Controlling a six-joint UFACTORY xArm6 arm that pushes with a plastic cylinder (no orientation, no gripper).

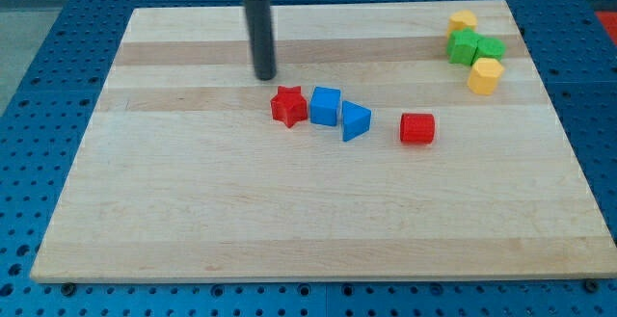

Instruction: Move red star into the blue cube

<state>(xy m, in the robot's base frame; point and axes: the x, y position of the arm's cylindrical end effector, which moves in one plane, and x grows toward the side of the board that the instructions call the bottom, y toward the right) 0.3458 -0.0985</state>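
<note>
Red star (288, 106) sits just below-right of my tip (265, 76) and already touches the blue cube (326, 106) — task looks done. My tip — a bare rod — holds nothing.

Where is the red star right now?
The red star sits near the board's middle, right against the left side of the blue cube; my tip is just above-left of it.

The red star (288, 106) is found just below-right of my tip (265, 76), with the blue cube (326, 106) placed just beside it, farther right.
</note>
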